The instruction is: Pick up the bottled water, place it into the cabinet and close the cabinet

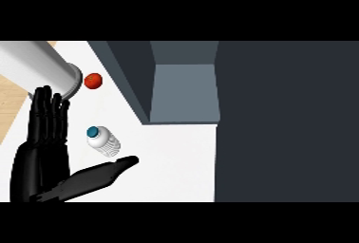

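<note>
The bottled water (104,141), white with a blue cap, stands on the white counter (175,161), seen from above. My left hand (43,159) is at the view's left and is open. Its fingers (49,114) point straight up the picture and its thumb (105,173) is spread to the right. The bottle sits in the gap between fingers and thumb, just right of the fingers and a little above the thumb, with no contact visible. The cabinet (184,90) is open behind the bottle to the right, and its dark door (126,76) is swung out. My right hand does not show.
A small red round fruit (92,80) lies on the counter beyond the fingertips. A pale grey cylinder (38,66) fills the top left corner. A large dark panel (288,123) covers the right side. Wooden floor (10,102) shows past the counter's left edge.
</note>
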### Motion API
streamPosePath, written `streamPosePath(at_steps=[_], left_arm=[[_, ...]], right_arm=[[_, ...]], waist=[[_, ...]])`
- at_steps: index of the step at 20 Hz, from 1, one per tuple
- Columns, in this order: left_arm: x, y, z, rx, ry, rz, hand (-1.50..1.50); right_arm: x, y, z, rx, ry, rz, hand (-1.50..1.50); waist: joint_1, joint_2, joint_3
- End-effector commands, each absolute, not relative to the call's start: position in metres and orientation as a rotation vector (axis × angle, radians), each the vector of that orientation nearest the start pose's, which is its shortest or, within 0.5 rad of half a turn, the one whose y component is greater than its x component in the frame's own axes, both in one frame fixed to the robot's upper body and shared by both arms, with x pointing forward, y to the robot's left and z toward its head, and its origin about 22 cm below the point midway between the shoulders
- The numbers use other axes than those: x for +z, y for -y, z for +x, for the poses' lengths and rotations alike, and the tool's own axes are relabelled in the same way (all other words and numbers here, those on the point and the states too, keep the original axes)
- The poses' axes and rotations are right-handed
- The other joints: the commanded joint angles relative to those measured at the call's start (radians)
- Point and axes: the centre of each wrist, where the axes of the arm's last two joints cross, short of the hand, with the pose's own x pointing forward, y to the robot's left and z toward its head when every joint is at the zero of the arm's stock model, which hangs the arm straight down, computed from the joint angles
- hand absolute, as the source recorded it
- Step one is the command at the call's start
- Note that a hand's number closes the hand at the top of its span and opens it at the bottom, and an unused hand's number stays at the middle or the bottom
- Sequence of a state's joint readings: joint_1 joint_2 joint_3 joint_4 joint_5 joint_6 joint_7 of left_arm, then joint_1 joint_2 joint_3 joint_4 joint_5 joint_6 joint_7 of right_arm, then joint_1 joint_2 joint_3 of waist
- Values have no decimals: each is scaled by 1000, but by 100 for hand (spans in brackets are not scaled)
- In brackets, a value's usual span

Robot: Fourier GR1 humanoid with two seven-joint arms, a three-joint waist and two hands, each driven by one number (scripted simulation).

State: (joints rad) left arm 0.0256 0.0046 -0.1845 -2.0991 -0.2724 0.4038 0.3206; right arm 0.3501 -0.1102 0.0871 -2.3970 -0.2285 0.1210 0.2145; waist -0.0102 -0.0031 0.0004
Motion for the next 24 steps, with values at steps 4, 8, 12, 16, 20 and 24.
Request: streamPosePath(at_steps=[4, 8, 12, 16, 20, 24], left_arm=[[111, -200, 183, 214, 1731, 373, -150], [105, -190, 191, 216, 1727, 379, -150], [89, -193, 187, 246, 1703, 428, -150], [61, -200, 192, 286, 1675, 479, -150], [47, -216, 192, 306, 1656, 543, -150], [28, -229, 202, 281, 1626, 510, -150]], right_arm=[[141, 234, 95, 86, 1855, 220, -150], [125, 231, 102, 73, 1837, 207, -150], [150, 246, 68, 97, 1829, 240, -150], [139, 240, 75, 79, 1841, 189, -150], [133, 247, 62, 102, 1835, 207, -150], [141, 247, 59, 119, 1848, 199, -150]], waist=[[4, 0, -1], [5, 2, -1], [-7, -1, -1], [-2, 1, -1], [-7, -1, -1], [-5, 1, -1]])
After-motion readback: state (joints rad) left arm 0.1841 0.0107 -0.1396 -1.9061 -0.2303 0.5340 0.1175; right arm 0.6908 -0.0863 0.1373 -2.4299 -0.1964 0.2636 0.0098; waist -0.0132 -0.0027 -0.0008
